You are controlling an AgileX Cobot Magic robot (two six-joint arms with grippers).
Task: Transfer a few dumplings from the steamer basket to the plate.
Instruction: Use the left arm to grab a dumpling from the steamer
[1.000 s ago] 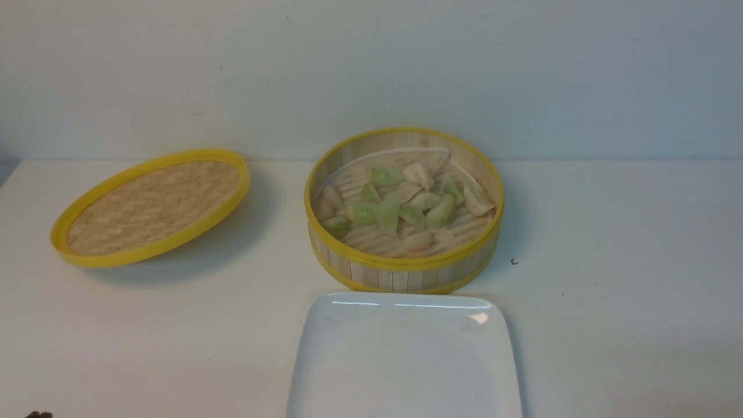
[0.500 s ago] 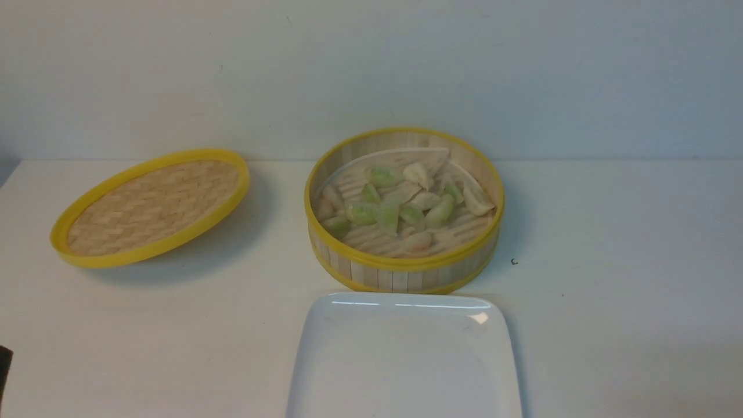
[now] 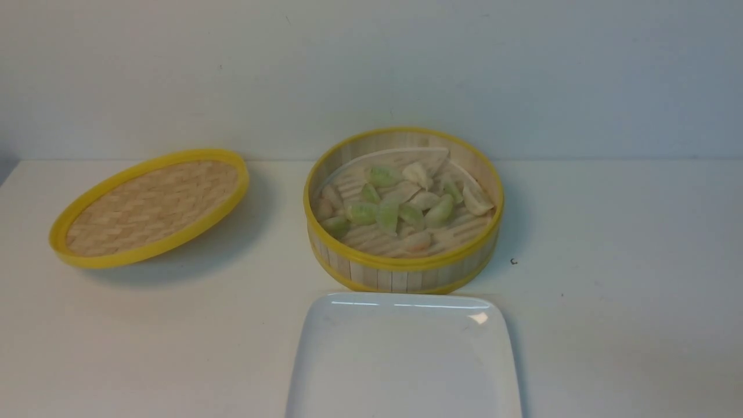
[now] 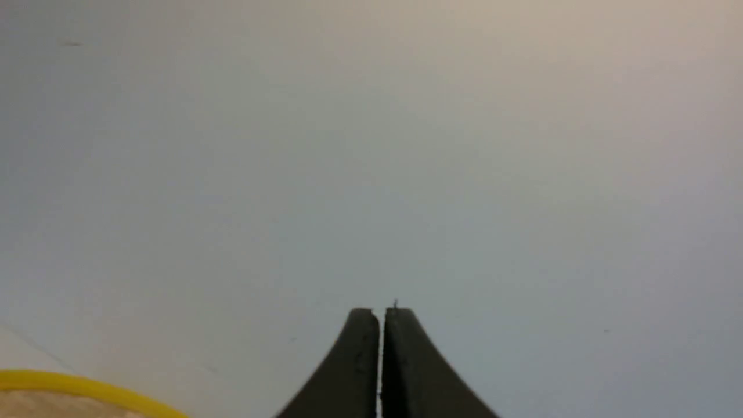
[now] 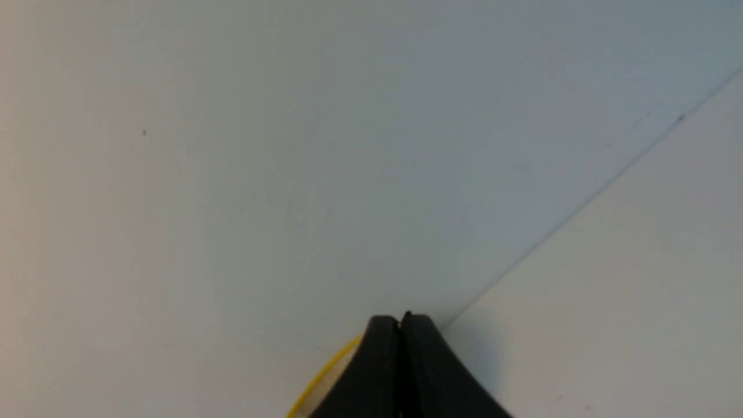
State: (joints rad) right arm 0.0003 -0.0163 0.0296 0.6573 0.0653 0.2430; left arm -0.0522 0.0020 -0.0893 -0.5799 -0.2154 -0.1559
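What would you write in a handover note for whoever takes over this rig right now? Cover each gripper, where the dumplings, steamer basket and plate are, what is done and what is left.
Left gripper: shut, holding nothing, out of the front view.
Right gripper: shut, holding nothing, out of the front view.
Things: all the dumplings lie in the steamer basket. The plate sits just in front of it, nearer the robot, bare. The lid is off, to the basket's left.
Done: basket uncovered; no dumpling moved yet.
Left: pick a few dumplings and set them on the plate.
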